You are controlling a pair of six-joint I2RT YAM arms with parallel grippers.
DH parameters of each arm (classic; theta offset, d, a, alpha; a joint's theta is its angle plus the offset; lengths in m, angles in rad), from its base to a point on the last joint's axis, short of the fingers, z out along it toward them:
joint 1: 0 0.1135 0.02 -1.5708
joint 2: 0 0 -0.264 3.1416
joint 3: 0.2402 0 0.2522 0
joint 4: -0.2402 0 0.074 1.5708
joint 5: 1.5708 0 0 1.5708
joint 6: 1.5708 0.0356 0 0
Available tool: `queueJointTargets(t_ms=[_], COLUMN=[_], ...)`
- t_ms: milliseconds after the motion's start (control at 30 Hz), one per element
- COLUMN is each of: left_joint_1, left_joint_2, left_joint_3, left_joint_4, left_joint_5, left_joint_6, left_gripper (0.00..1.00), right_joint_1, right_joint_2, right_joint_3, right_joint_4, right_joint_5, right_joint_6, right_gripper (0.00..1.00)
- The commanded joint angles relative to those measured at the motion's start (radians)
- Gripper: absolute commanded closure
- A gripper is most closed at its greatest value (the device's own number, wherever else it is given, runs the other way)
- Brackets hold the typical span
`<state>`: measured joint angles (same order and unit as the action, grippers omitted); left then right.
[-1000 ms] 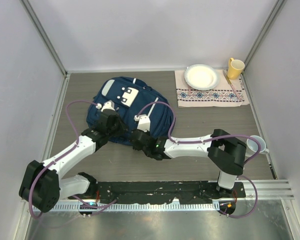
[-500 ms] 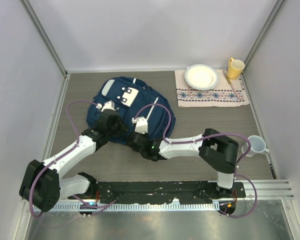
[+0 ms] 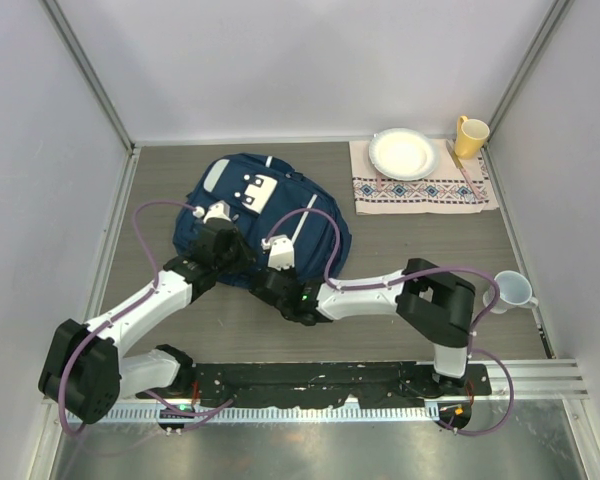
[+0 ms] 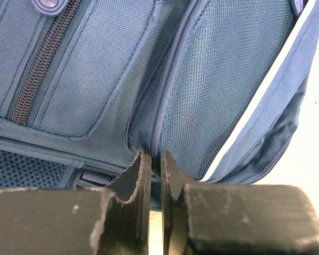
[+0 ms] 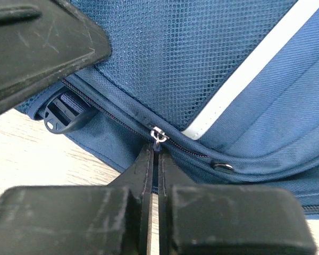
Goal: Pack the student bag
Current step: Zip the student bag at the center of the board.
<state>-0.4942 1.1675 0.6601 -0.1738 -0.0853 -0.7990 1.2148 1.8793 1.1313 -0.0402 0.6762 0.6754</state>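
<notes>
The student bag (image 3: 270, 195) lies flat at the table's left middle, navy with a white buckle patch. Both arms reach to its near edge. My left gripper (image 3: 235, 262) is shut on a fold of the bag's fabric (image 4: 149, 122) beside a pale stripe (image 4: 260, 95). My right gripper (image 3: 265, 280) is shut on the small pull tab hanging from the silver zipper slider (image 5: 158, 134) on the bag's edge seam. The zipper (image 5: 106, 111) looks closed along the stretch that shows. A black strap buckle (image 5: 69, 114) sits just left of the slider.
An embroidered placemat (image 3: 480, 190) at the back right carries a white plate (image 3: 403, 153), with a yellow mug (image 3: 470, 136) beside it. A pale cup (image 3: 515, 290) stands by the right wall. Walls close in the table's left, back and right sides.
My right gripper has slid a little left along the bag's near edge and its jaws have closed on the zipper pull. The left arm has held still.
</notes>
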Motion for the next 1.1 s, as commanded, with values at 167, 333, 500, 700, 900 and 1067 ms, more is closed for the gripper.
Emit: queueJointTargets(t_ms=[167,333,500,700,900,1067], left_joint_1=[-0.003,-0.003,-0.001,-0.001,-0.001,0.005], left_joint_2=[-0.017,-0.029,-0.043,-0.055,-0.089,-0.127], left_joint_3=[0.035,0.035,0.029,0.029,0.015,0.004], left_joint_4=[-0.026,-0.044,-0.049,-0.069,-0.092,-0.095], left_joint_5=[-0.042,-0.059,-0.07,-0.08,-0.068,0.033], left_joint_6=[0.087,0.106,0.113,0.13,0.179,0.251], left_gripper=[1.0,1.0,1.0,1.0,1.0,1.0], right_joint_1=[-0.011,-0.021,-0.035,-0.058,-0.135,-0.167], right_joint_2=[-0.278,-0.345,-0.394,-0.44,-0.522,-0.568], right_joint_3=[-0.122,-0.179,-0.229,-0.281,-0.333,-0.367], right_joint_4=[-0.016,-0.088,-0.096,-0.11,-0.09,-0.038], right_joint_5=[0.086,0.083,0.051,0.043,-0.009,-0.04], right_joint_6=[-0.129,-0.152,-0.177,-0.183,-0.181,-0.22], right_gripper=[0.99,0.99,0.99,0.99,0.99,0.99])
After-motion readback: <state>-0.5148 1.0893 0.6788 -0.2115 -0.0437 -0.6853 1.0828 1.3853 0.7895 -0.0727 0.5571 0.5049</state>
